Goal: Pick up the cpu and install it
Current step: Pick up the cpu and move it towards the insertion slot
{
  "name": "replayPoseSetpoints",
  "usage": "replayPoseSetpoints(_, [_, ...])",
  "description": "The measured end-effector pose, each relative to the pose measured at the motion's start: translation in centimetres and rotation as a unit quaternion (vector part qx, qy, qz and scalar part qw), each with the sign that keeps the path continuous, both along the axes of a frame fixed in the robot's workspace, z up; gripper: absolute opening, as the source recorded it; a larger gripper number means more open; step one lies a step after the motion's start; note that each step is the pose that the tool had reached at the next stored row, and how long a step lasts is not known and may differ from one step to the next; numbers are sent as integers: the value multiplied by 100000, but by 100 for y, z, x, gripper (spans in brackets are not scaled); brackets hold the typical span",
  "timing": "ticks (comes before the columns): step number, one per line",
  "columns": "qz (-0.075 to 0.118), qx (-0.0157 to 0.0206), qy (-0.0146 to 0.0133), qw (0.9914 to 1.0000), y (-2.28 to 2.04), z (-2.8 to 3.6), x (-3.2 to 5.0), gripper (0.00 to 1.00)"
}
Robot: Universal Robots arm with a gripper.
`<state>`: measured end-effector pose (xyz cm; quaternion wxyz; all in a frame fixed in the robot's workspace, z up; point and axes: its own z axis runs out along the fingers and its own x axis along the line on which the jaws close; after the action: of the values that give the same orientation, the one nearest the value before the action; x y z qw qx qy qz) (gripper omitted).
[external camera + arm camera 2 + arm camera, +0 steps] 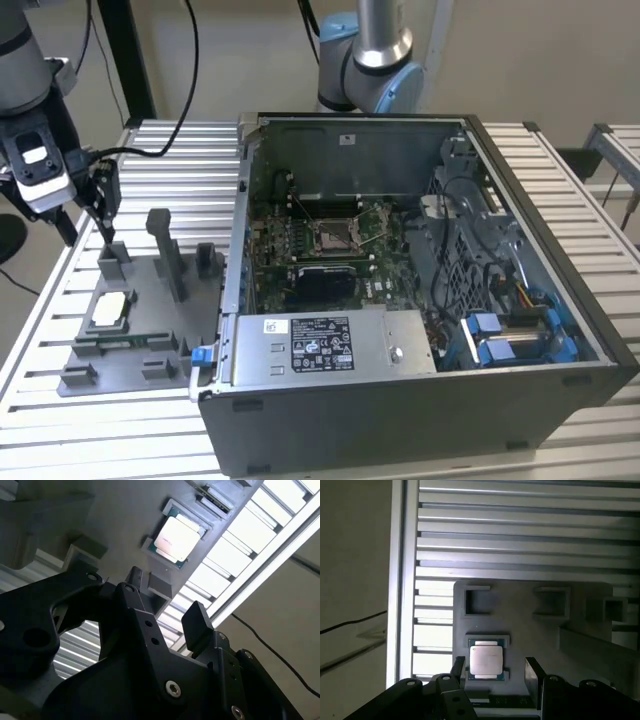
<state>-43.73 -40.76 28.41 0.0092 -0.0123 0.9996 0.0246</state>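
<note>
Pick-up stage, by my judgement. The claw [87,228] hangs open and empty above the grey fixture tray [150,305] at the exterior view's left. The cpu [486,660], a pale silver square with a greenish border, lies flat in its tray pocket at lower left, untouched. Gripping calls for a level descent astride its edges.

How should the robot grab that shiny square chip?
Probably by two opposite edges of the cpu, coming straight down from above. It lies flat in a shallow pocket of the grey tray, so only its thin sides offer a pinch. The open gripper hangs over the tray.
</note>
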Motion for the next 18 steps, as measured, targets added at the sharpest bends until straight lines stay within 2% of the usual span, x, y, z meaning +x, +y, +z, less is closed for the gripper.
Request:
replayPoseSetpoints(5, [5,54,-15,100000,-1,-20,1,100])
replayPoseSetpoints(18, [3,75,-9,100000,-7,-255,0,100])
